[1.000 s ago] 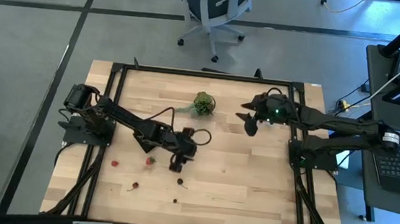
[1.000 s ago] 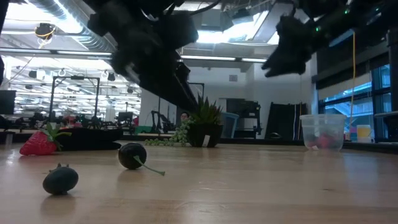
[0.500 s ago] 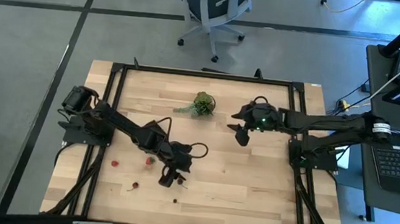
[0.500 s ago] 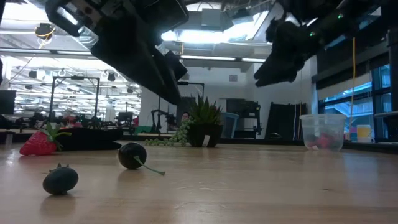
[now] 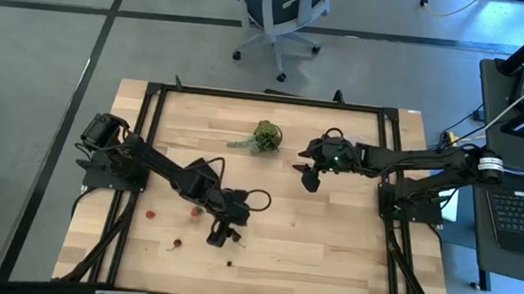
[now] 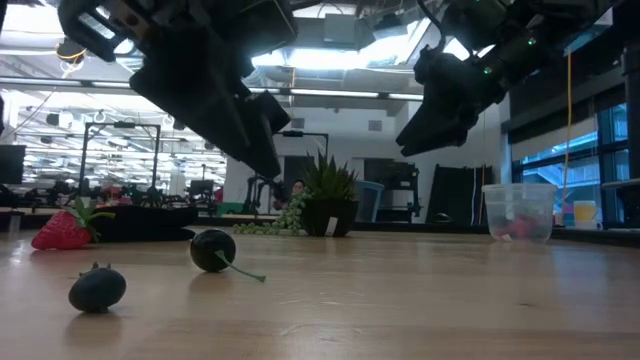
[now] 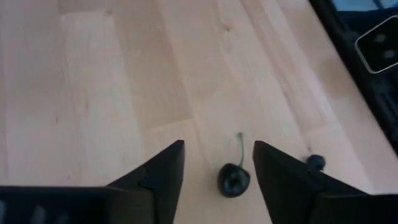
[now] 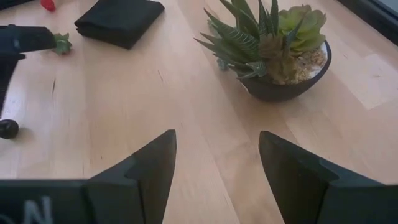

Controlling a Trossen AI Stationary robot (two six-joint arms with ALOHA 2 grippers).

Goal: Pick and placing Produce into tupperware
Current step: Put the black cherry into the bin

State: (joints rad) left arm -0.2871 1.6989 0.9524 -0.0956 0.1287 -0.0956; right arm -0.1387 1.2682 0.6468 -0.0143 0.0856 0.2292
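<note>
Since a second ago the left gripper has slid toward the table's near edge and now hangs, fingers spread and empty, over a dark cherry lying between its fingertips; a blueberry sits just beside it. Farther off, the right gripper, open too, has drifted in beside the plant. The tub stands well apart. This looks like the approach to a pick: next, descend straight and close on the cherry.
</note>
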